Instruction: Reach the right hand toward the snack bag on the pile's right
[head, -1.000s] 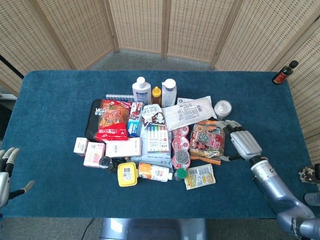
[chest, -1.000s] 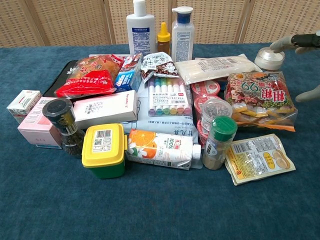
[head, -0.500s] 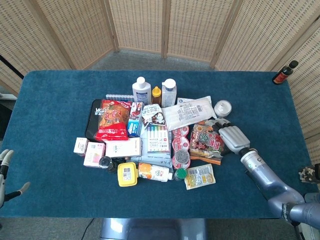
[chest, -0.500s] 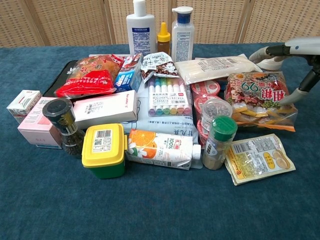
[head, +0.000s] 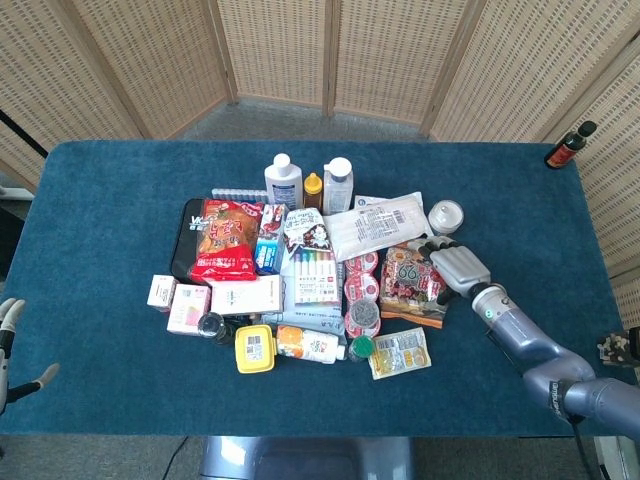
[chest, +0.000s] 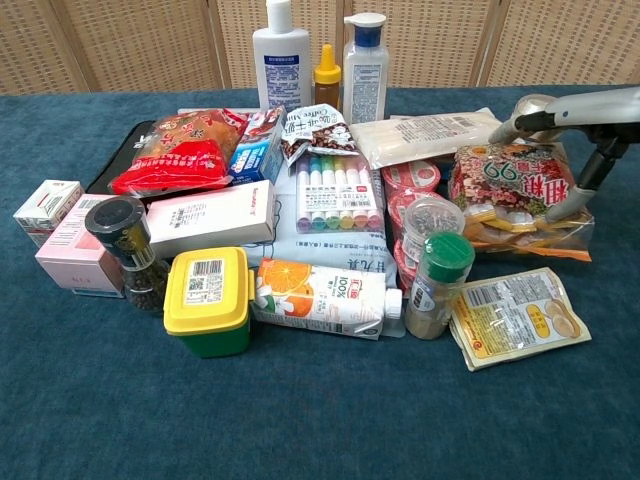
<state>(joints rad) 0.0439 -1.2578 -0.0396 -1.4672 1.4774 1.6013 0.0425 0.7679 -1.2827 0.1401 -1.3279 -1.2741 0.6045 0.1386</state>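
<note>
right hand (head: 456, 266) over snack bag (head: 412, 283), fingers spread

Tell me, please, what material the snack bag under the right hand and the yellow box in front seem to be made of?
Snack bag: probably thin glossy plastic film; it is crinkled, shines, and its lower part is see-through. Yellow box: looks like rigid matte plastic with rounded, moulded edges. The right hand is over the bag's right side.
</note>
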